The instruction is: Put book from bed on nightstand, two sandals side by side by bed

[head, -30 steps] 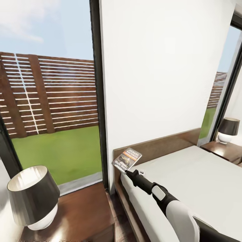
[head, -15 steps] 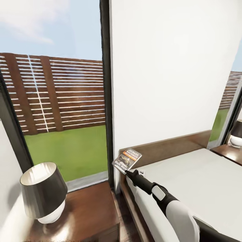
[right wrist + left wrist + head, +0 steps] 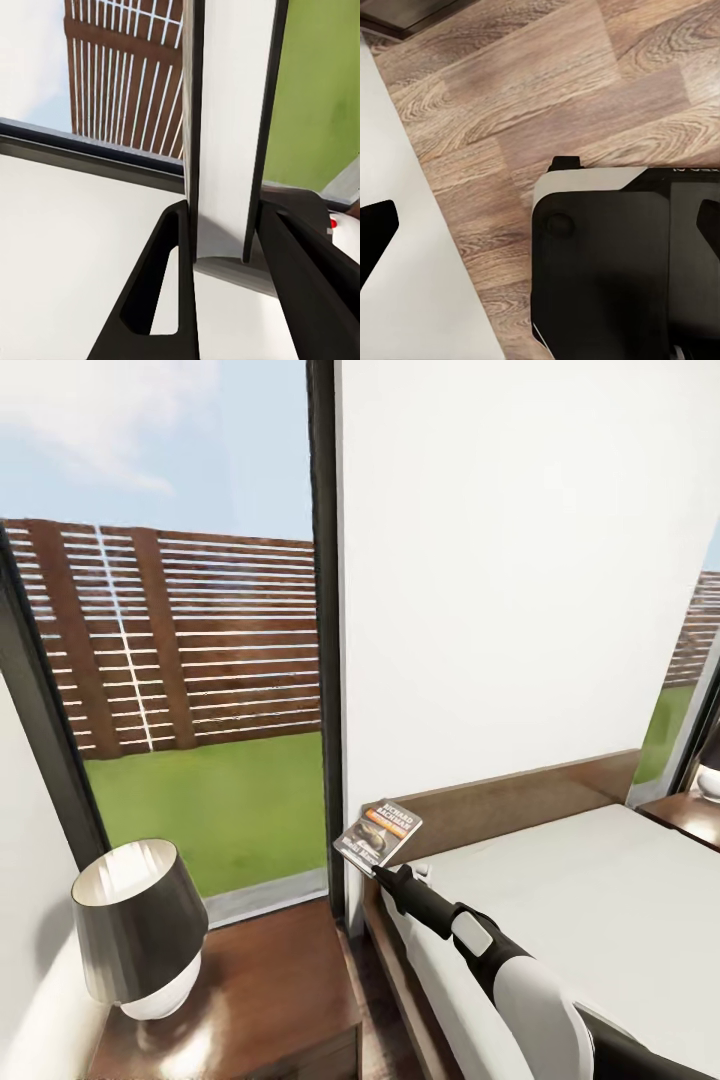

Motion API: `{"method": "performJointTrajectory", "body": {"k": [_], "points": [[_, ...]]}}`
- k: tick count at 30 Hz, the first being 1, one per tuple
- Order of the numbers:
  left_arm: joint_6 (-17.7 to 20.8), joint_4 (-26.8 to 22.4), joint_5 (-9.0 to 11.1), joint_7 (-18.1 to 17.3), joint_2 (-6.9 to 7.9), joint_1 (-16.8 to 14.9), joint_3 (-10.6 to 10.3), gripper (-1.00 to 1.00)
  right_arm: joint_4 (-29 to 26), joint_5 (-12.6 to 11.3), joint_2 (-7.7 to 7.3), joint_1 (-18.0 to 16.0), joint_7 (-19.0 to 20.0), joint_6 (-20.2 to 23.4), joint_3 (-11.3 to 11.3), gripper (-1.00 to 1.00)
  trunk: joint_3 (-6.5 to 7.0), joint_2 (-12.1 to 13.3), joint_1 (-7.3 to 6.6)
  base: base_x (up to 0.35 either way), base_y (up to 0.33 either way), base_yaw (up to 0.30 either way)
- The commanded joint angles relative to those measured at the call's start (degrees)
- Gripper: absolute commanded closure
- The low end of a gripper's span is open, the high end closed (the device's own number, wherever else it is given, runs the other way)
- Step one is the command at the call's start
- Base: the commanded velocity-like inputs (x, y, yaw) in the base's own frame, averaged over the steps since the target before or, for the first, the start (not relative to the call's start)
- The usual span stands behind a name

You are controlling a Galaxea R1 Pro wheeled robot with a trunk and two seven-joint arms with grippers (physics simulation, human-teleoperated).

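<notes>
- A bedroom corner: a white wall, a tall window (image 3: pixel 200 690) onto grass and a slatted fence, and the bed (image 3: pixel 600 900) with its brown headboard along the wall.
- The right gripper (image 3: pixel 378 872) holds the book (image 3: pixel 378 832) in the air over the bed's head-end corner, jaws pinching its lower edge.
- The book stands tilted, cover toward the head camera, long axis rising up and to the right, title lettering uppermost.
- The nightstand (image 3: pixel 270 980) stands below and left of the book, beside the bed, carrying a dark-shaded lamp (image 3: pixel 138 925).
- The right wrist view shows the book (image 3: pixel 229 135) edge-on between the fingers (image 3: pixel 161 300).
- The left wrist view shows wooden floor (image 3: pixel 547 97) and the robot's dark base (image 3: pixel 615 262); I cannot tell how the left jaws stand.
</notes>
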Motion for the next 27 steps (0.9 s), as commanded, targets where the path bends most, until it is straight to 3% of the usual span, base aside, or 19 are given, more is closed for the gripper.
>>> {"method": "performJointTrajectory", "body": {"k": [1,11,21,27], "points": [[0.3,-0.1,0.4,0.4,0.05,0.0,-0.5,-1.0,0.0,-0.4,0.01,0.0,0.0,0.4,-0.1,1.0,-0.03,0.0,0.02,0.0,0.0,0.005],[0.2,-0.1,0.4,0.4,0.08,0.0,-0.5,-1.0,0.0,-0.4,0.01,0.0,0.0,0.4,-0.1,1.0,-0.03,0.0,0.02,0.0,0.0,0.018],[-1.0,0.2,0.5,0.5,0.08,0.2,-0.5,-1.0,0.0,-0.4,0.01,0.0,0.0,0.4,-0.1,1.0,-0.03,0.0,0.02,0.0,0.0,0.146],[-1.5,2.8,0.9,0.6,0.02,0.2,-0.4,-1.0,0.0,-0.4,0.01,0.0,0.0,0.4,-0.1,1.0,-0.03,0.0,0.02,0.0,0.0,0.15]]}}
